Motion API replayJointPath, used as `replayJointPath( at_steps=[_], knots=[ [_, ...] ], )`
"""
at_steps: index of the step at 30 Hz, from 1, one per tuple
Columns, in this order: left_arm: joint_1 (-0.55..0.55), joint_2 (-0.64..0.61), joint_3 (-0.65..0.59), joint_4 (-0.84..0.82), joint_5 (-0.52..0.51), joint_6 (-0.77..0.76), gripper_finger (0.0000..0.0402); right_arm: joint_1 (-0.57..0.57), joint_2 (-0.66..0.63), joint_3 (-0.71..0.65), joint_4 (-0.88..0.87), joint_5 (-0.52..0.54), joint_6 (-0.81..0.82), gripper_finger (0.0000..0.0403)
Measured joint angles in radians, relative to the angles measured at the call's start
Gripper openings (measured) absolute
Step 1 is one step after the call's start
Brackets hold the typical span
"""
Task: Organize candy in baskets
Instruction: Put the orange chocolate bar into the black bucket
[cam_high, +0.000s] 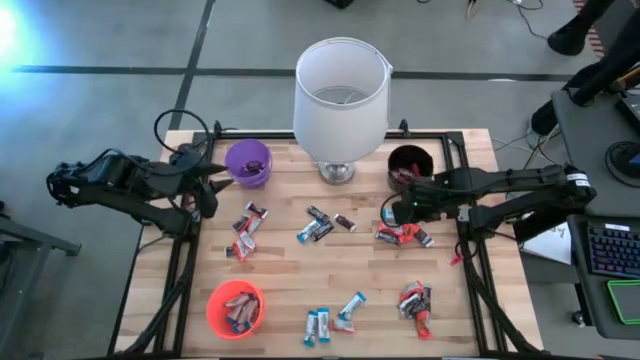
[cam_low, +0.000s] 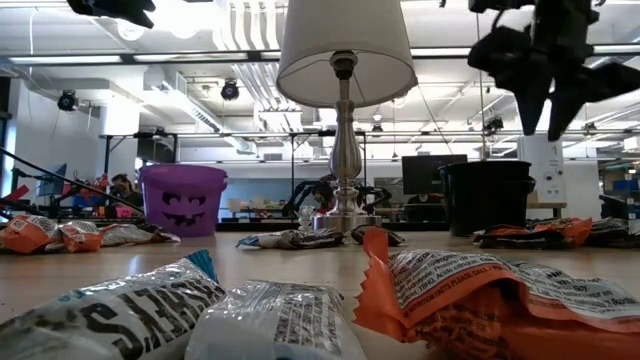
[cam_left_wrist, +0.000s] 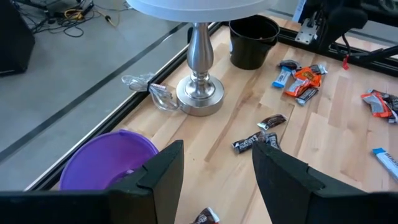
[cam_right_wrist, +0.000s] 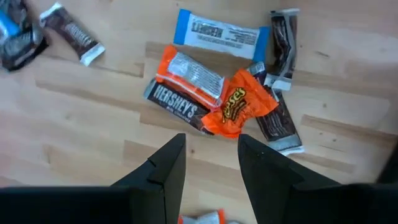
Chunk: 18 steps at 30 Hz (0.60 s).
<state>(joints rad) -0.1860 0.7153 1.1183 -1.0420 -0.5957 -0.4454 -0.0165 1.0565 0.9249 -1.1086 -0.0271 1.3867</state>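
**Right gripper over a tangled heap**

The right gripper (cam_right_wrist: 208, 163) hangs with its fingers open and empty over a heap of candy (cam_right_wrist: 214, 99) on the bench (cam_high: 290, 270), near the black basket (cam_high: 408, 163). The wrappers overlap: an orange one lies across a brown bar, so a pinch there could take two kinds at once or skid off the foil. The left gripper (cam_left_wrist: 217, 171), fingers open and empty too, waits beside the purple basket (cam_high: 248, 162). More candy is scattered across the bench, and some lies in the orange basket (cam_high: 236, 308).

The right wrist view shows the overlaps best. Only the high view shows all three baskets; the low view hides the orange one.
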Motion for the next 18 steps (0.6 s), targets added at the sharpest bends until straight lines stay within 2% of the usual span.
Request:
replayJointPath(
  at_steps=[6,18],
  knots=[
    [0.0,-0.006,0.0,0.0,0.0,0.0,0.0173,0.051,-0.059,-0.107,0.105,0.072,0.146,0.0137],
    [0.0,-0.004,0.0,0.0,-0.001,0.0,0.0173,0.102,-0.034,-0.211,0.185,0.08,0.24,0.0137]
  ],
)
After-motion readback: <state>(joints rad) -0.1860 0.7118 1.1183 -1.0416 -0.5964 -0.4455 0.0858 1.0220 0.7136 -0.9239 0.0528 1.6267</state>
